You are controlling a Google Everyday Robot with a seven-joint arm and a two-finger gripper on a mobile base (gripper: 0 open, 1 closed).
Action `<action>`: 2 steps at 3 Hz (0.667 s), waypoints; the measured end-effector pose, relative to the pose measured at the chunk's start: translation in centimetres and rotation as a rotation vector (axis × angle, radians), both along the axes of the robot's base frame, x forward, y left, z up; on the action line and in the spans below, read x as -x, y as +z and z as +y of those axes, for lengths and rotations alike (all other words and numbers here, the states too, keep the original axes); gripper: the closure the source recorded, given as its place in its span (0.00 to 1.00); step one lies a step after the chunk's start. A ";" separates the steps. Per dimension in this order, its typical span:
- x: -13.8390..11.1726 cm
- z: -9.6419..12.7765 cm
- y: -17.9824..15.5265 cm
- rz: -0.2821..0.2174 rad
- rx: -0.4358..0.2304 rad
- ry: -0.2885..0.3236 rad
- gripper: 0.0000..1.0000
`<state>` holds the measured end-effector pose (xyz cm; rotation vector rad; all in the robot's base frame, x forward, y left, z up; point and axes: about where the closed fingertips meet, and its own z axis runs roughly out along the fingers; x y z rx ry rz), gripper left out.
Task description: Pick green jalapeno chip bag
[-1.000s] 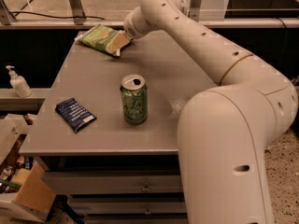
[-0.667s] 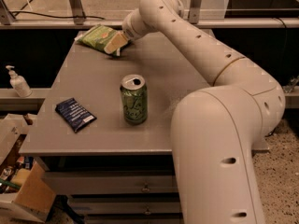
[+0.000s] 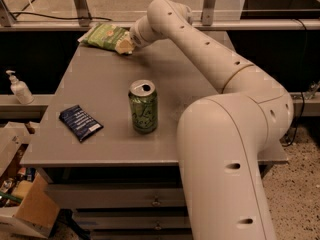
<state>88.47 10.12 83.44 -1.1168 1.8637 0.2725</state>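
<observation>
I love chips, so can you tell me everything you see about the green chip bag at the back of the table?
The green jalapeno chip bag is light green and looks crinkly, with pale markings on its face. It lies flat on the far left corner of the grey table. The gripper is at the bag's right end and covers part of it. Whether it has hold of the bag cannot be told.

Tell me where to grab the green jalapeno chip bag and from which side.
Grip the green jalapeno chip bag by its end nearest the gripper, which sits at that edge. The bag lies flat at the table's far corner, so its thin end is probably easiest to pinch, coming down from the arm's side.
</observation>
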 end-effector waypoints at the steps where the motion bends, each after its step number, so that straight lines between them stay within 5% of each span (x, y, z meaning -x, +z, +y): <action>1: 0.0 -0.2 -0.1 0.006 -0.006 -0.011 0.64; 2: 0.1 -0.7 -0.2 0.010 -0.010 -0.024 0.88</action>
